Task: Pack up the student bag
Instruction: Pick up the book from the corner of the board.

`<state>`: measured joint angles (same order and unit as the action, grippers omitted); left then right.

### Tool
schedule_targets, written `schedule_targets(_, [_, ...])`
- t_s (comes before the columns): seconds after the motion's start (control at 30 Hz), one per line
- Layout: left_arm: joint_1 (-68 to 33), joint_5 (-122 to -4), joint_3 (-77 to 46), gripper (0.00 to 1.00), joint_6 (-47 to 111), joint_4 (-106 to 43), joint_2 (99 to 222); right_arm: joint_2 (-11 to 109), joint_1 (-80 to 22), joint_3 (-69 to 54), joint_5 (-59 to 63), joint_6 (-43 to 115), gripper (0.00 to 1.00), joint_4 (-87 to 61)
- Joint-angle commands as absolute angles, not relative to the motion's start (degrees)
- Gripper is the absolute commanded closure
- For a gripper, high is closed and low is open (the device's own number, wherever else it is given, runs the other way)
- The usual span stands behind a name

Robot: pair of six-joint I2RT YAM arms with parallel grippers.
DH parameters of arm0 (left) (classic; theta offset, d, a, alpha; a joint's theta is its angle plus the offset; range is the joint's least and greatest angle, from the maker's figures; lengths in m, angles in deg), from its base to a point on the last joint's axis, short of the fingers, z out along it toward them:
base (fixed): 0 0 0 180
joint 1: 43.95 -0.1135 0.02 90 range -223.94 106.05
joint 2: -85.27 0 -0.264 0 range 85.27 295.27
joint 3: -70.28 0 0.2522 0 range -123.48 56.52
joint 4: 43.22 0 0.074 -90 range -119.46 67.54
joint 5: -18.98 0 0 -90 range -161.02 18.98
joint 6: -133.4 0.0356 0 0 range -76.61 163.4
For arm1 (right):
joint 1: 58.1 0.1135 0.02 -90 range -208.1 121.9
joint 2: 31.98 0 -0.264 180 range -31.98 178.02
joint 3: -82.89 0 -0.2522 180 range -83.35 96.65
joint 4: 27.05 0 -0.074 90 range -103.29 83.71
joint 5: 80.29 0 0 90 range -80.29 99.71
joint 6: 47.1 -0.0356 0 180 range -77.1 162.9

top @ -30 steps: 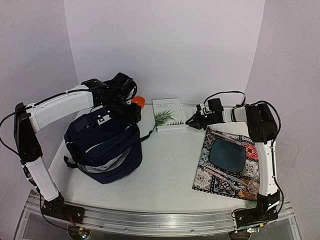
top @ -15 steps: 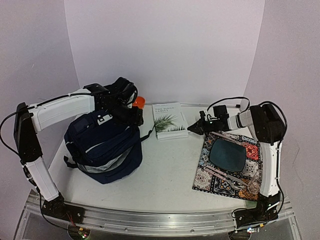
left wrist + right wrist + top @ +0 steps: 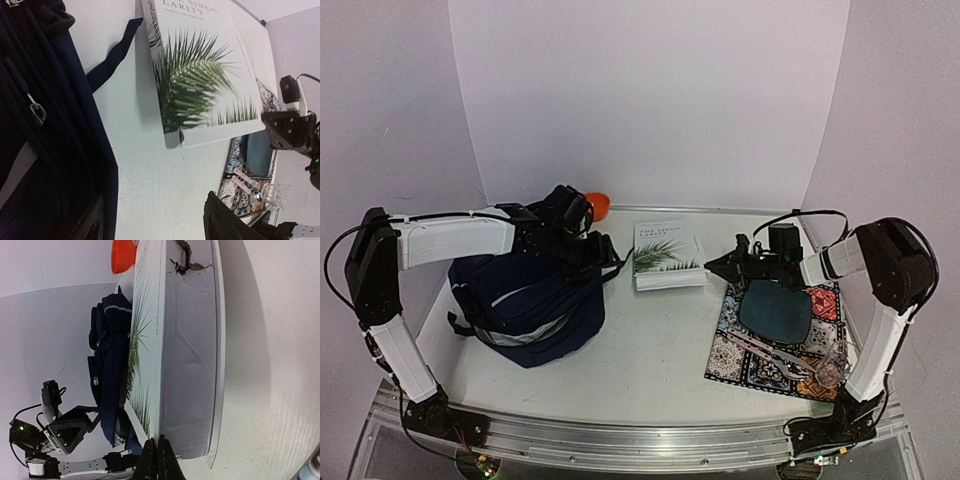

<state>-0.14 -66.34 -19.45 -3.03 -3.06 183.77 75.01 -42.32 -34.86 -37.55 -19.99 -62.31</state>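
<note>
Student bag (image 3: 530, 305) sits left; left tool (image 3: 157, 225) spread beside its edge, right tool (image 3: 157, 460) pressed together at the book (image 3: 667, 255) corner.

The left arm (image 3: 450, 238) and the right arm (image 3: 868, 340) have smooth white shells on their long links, with rounded black housings at the joints and wrists. Thin black cables (image 3: 798, 211) loop outside the shells, and small coloured lights (image 3: 480, 463) glow at the bases. The left gripper (image 3: 155, 216) has two blunt black fingers.
</note>
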Motion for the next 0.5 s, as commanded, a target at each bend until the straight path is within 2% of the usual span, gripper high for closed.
schedule_targets(0.0, [-0.26, -61.78, -19.47, 0.31, -10.02, -13.67, 182.64, 68.76, -41.22, -38.03, -37.59, -25.17, 1.0, -70.17])
schedule_targets(0.47, [0.44, -57.43, -24.07, 0.3, -20.14, -23.2, 192.73, 66.1, -40.99, -40.88, -36.0, -29.43, 1.0, -73.78])
